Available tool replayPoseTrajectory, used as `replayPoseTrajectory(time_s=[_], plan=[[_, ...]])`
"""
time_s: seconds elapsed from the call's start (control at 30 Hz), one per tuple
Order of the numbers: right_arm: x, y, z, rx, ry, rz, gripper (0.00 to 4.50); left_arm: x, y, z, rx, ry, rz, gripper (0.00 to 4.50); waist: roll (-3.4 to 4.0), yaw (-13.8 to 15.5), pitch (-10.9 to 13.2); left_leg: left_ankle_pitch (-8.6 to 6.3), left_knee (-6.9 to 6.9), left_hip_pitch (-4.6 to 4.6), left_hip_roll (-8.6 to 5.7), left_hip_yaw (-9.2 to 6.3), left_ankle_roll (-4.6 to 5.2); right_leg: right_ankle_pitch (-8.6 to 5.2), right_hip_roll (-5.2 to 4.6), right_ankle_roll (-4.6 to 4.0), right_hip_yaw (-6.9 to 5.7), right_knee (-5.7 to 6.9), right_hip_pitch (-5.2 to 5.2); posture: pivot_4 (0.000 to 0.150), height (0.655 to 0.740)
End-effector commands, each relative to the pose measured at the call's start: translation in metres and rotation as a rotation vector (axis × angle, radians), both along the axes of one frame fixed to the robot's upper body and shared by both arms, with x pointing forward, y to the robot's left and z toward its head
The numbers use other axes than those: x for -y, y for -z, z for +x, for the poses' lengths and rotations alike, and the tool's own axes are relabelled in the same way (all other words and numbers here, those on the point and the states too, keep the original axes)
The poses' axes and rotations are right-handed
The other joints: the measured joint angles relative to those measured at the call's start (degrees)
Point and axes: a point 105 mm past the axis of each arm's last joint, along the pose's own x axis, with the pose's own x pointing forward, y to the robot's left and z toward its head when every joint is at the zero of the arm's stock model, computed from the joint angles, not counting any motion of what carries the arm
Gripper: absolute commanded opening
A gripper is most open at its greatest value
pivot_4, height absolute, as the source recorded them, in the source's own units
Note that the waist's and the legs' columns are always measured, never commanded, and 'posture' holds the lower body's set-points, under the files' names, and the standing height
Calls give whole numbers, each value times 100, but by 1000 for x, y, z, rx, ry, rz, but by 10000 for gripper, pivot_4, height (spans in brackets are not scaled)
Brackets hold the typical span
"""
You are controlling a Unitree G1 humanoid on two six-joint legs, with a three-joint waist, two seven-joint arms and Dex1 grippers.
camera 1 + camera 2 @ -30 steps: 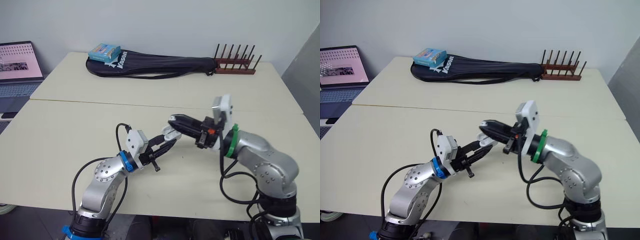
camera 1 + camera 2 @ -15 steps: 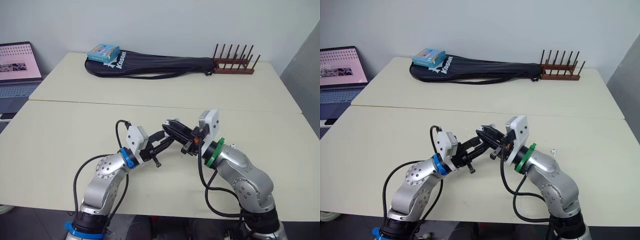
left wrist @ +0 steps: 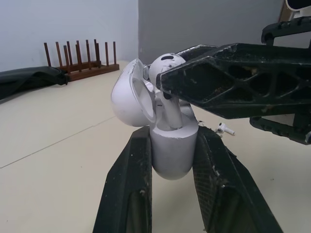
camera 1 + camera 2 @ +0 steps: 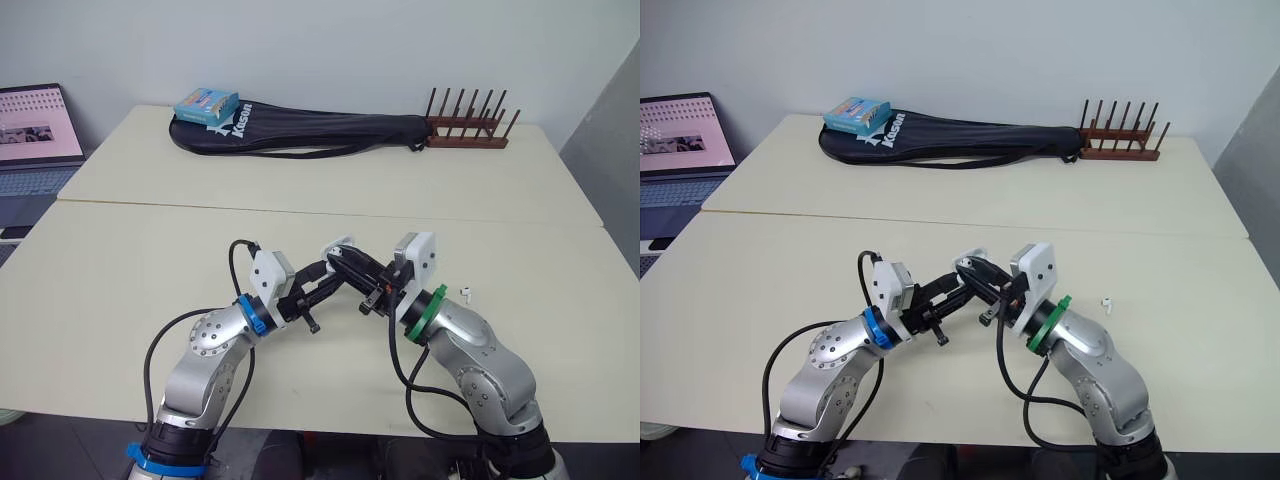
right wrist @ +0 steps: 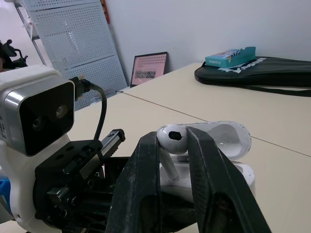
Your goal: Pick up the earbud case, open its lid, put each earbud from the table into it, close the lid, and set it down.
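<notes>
a: where is the earbud case?
b: off the table, over the middle of the near half. the left gripper pinches its lower body, one black finger on each side. case upright, lid swung open and tilted back.

a: right gripper?
b: fingers pressed on the head of one earbud, right above the case mouth. the stem points down into the opening; how deep it sits, cannot tell.

a: second earbud?
b: lying on the table at 3 o'clock from the case, just past the right wrist, apart from both grippers.

a: surroundings?
b: black racket bag across the far half of the table at 12 o'clock, a blue box resting on its left end. wooden peg rack at 1 o'clock, touching the bag's right end. laptop off the table at 10 o'clock, screen lit.
</notes>
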Motion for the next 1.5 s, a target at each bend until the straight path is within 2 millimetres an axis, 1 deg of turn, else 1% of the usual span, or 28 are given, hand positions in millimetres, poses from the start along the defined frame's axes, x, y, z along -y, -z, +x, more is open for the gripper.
replayPoseTrajectory(time_s=[0.03, 0.47, 0.7, 0.9, 0.97, 1.0, 1.03, 1.17, 1.27, 1.37, 1.5], plan=[[-6, 3, -1, 3, 2, 0, 4137, 2, -19, -3, 76, 16, -34, 7676, 0, 0, 0, 0, 0, 0, 0, 0, 0, 0, 0, 0, 0, 0, 0, 1500, 7026], [-12, 16, -1, -24, 15, -7, 4137, 4, -22, -3, 81, 8, -43, 7676, 0, 1, 0, 0, 0, 0, 0, 0, 0, 0, 0, 0, 0, 0, -1, 1500, 7026], [-9, 30, 2, -70, 46, -46, 4137, 3, -27, -2, 97, -5, -46, 7676, 0, 0, 0, 0, 0, 0, 0, 0, 0, 0, 0, 0, -1, 0, -1, 1500, 7026], [-10, 32, 2, -73, 61, -50, 4137, 2, -27, -1, 102, -10, -43, 7676, 0, 1, 0, 0, 0, -1, 0, 0, 0, 0, 0, 0, 0, 0, -2, 1500, 7026], [-9, 33, 3, -69, 72, -55, 11570, 2, -28, -2, 106, -9, -40, 7676, 0, 1, 0, 0, 0, -1, 0, 0, 0, 0, 0, 0, 0, 0, -2, 1500, 7026], [-9, 33, 4, -67, 77, -57, 13946, 2, -28, -2, 107, -9, -39, 7676, 0, 1, 0, 0, 0, -1, 0, 0, 0, 0, 0, 0, 0, 0, -2, 1500, 7026], [-8, 32, 4, -61, 81, -59, 17628, 2, -28, -2, 109, -7, -34, 7676, 0, 1, 0, 0, 0, -1, 1, 0, 0, 0, 0, 0, 0, 0, -2, 1500, 7026], [-3, 25, 4, -29, 93, -49, 31633, 2, -26, -2, 104, -8, -21, 7676, 0, 3, 0, 0, 0, -1, 0, 0, 0, 0, 0, 0, 0, 0, -3, 1500, 7026], [1, 19, 2, -9, 88, -36, 32059, 2, -24, -1, 98, -10, -15, 7676, 0, 4, 0, 0, 0, -2, 0, 0, 0, 0, -1, 0, 0, 0, -3, 1500, 7026], [9, 10, -2, 14, 79, -27, 32059, 1, -22, 0, 90, -19, -11, 7676, 0, 5, 0, 0, 0, -2, 0, 1, 0, 0, -1, 0, 1, 0, -3, 1500, 7026], [40, -5, -14, 78, 56, -73, 32059, -5, -16, 3, 75, -42, 1, 7676, 0, 8, 0, 0, -1, -3, -1, 2, 0, 0, -1, 0, 1, -2, -3, 1500, 7026]])
